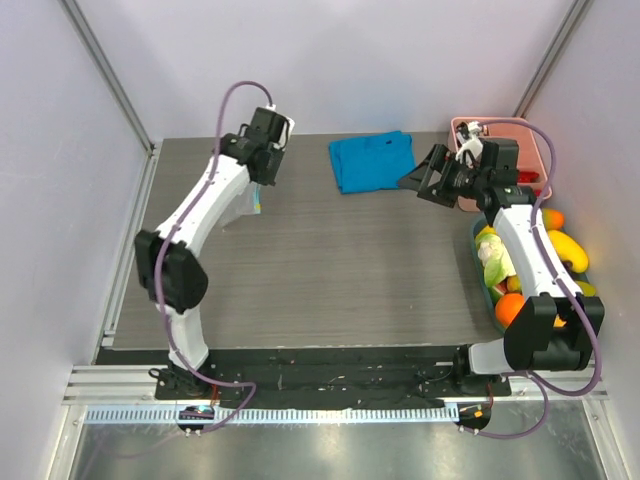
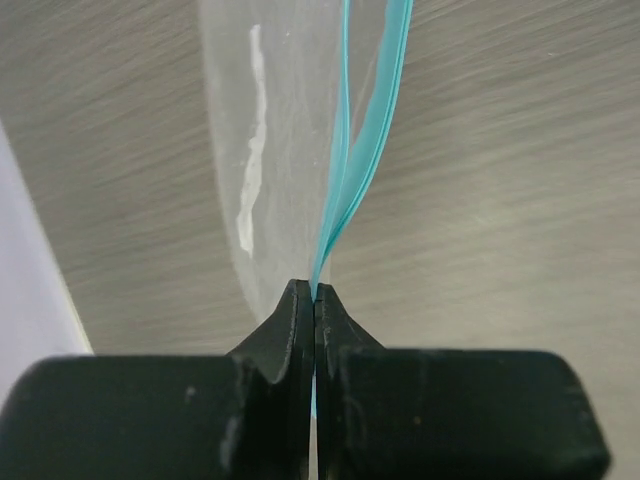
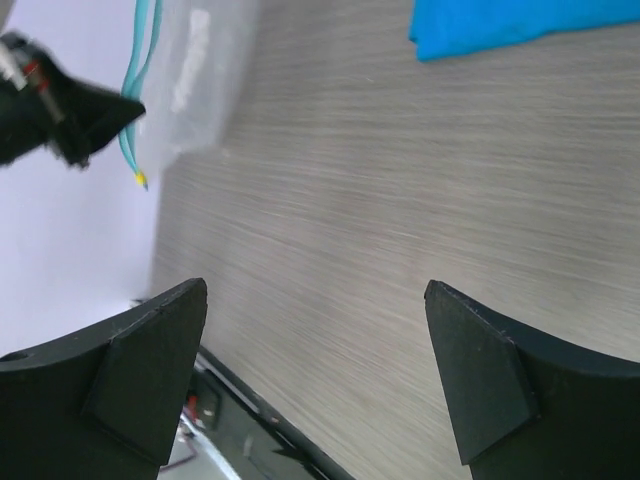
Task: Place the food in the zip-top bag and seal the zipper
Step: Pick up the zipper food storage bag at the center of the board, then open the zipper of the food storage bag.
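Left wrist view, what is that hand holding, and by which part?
The left hand is shut on the zip-top bag, pinching its light-blue zipper strip. The right hand is open and empty.

Clear glossy plastic zip-top bag [image 2: 262, 150], matt wood-grain table [image 1: 330, 270], soft blue cloth [image 1: 372, 160], matt blk plastic left hand [image 2: 314, 300]

Bright, even and diffuse from above — only faint, soft shadows on the table [image 1: 330, 260]. Mild glare off the metal sheet [image 1: 330, 455] at the near edge. Overhead sharp throughout. Up close in the wrist views, soft edges on the left gripper [image 2: 315, 300] and right gripper [image 3: 315, 370] — white sheen streaking the zip-top bag [image 2: 255, 150].
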Tool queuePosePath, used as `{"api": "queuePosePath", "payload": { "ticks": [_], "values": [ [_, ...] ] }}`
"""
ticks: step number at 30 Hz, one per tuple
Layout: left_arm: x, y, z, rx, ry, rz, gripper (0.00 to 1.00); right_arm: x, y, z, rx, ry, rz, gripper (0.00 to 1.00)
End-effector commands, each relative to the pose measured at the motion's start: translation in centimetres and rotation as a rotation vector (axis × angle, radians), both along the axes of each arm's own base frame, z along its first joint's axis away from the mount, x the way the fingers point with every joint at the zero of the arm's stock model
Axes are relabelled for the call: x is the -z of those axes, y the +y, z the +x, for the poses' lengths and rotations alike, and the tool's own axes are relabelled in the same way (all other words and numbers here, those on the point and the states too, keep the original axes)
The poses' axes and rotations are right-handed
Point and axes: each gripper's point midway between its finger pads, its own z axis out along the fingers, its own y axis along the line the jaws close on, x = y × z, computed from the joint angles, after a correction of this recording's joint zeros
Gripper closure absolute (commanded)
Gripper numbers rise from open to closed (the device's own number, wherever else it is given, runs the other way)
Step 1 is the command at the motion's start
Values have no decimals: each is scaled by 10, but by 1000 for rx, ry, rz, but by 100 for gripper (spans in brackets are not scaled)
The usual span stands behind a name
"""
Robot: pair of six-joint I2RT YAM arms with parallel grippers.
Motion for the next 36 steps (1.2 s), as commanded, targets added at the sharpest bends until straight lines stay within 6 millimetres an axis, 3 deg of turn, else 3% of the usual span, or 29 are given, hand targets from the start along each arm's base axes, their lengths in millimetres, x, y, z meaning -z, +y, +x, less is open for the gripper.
{"api": "queuePosePath", "payload": {
  "ticks": [1,7,12,21,27,36],
  "values": [
    [-13,-30,-56,-36,114,-257,100,-45,25,13,19,-62,210,5],
    [-40,-49,-77,-82,17,-342,100,-70,79,15,22,-105,279,9],
    [-46,-67,-92,-113,7,-437,100,-47,96,41,84,38,352,12],
    [-45,-101,-97,-104,57,-551,100,-1,152,37,51,165,331,26],
    [-31,-110,-100,-92,65,-513,100,-5,179,42,11,128,350,33],
    [-39,-122,-100,-56,11,-492,100,15,195,48,16,178,324,45]
  ]
}}
